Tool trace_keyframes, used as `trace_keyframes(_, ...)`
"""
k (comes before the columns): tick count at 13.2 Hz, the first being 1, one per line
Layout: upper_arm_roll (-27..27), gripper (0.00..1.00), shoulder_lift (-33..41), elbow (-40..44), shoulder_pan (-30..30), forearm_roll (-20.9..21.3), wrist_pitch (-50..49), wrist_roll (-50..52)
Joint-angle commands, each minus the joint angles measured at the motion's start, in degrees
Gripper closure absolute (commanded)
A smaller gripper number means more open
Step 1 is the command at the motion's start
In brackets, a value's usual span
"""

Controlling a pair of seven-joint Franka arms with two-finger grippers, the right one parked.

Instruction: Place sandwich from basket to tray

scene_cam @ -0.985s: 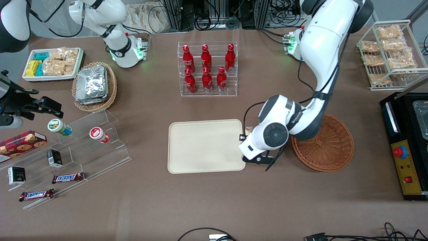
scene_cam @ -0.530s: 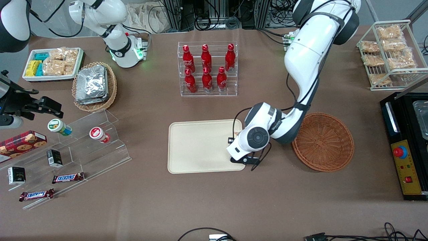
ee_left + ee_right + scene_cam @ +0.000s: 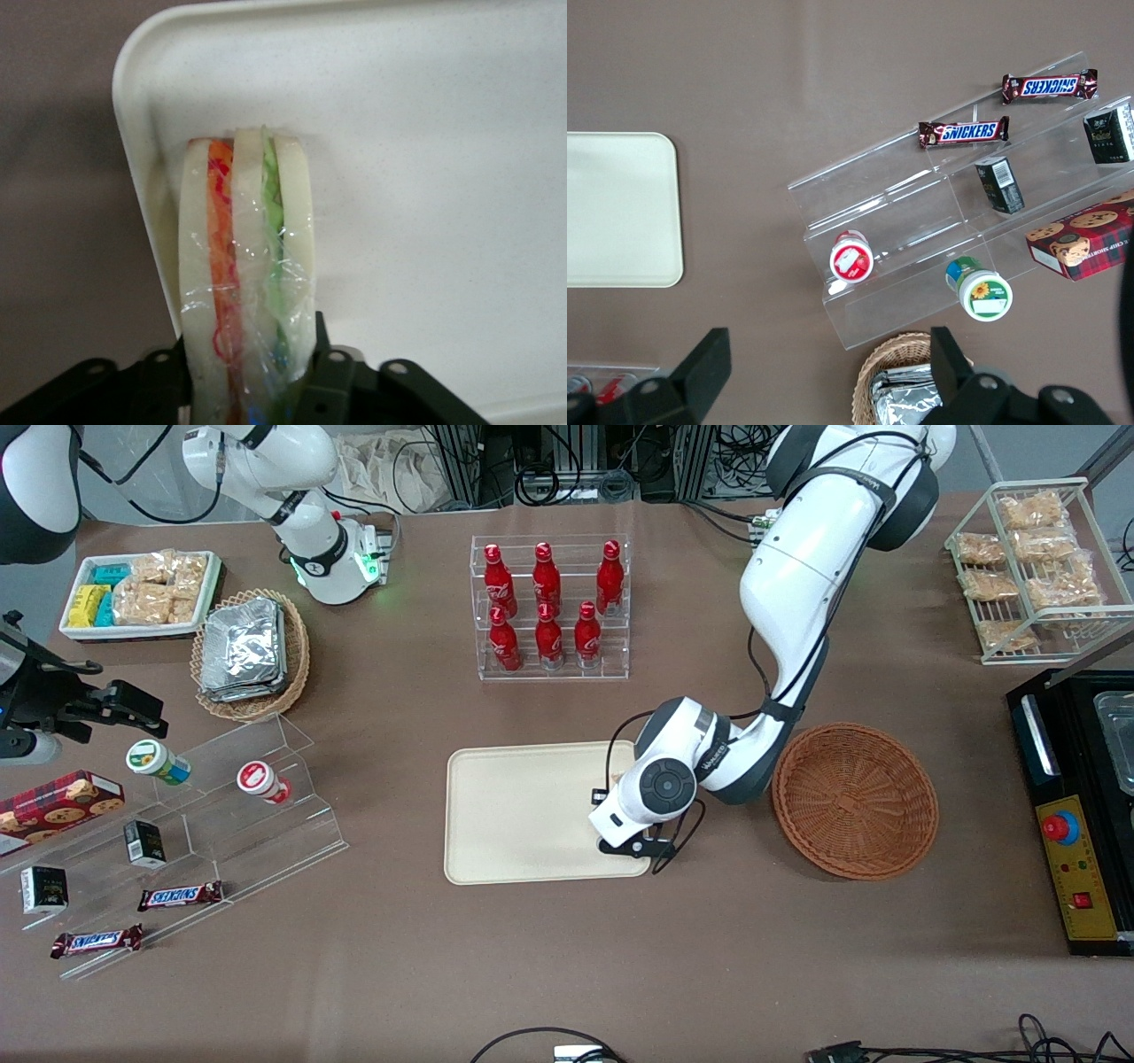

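The tool is clamped on the single wrapped sandwich, its fingers pressing both bread faces, and hangs over the tray at the end closest to the basket. Over the past second it has moved from the tray's edge, near the basket, to a spot inward over the tray; the sandwich is held above the tray surface just inside the rim. The one reddish-brown basket sits on the table toward the working arm's end. Farther from the front camera, six red bottles stand in a clear rack.
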State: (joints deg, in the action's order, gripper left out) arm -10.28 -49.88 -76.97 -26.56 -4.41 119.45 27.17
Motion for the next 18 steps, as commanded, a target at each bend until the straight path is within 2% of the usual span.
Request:
trace_keyframes(1, 0.8, 0.00, 2.8, 1.5, 0.0, 0.5, -1.6, 0.7)
trace_keyframes(9, 1.0, 0.00, 27.2, 1.6, 17.3, 0.5, -33.9, -0.5)
trace_keyframes(13, 0.9, 0.00, 35.5, 1.6, 24.3, 0.4, -40.2, -4.1)
trace_keyframes(15, 1.2, 0.00, 36.3, 1.4, 25.7, 0.8, -43.8, -10.1)
trace_keyframes(18, 1.5, 0.00, 37.3, -1.2, 28.1, 1.2, -44.3, -15.6)
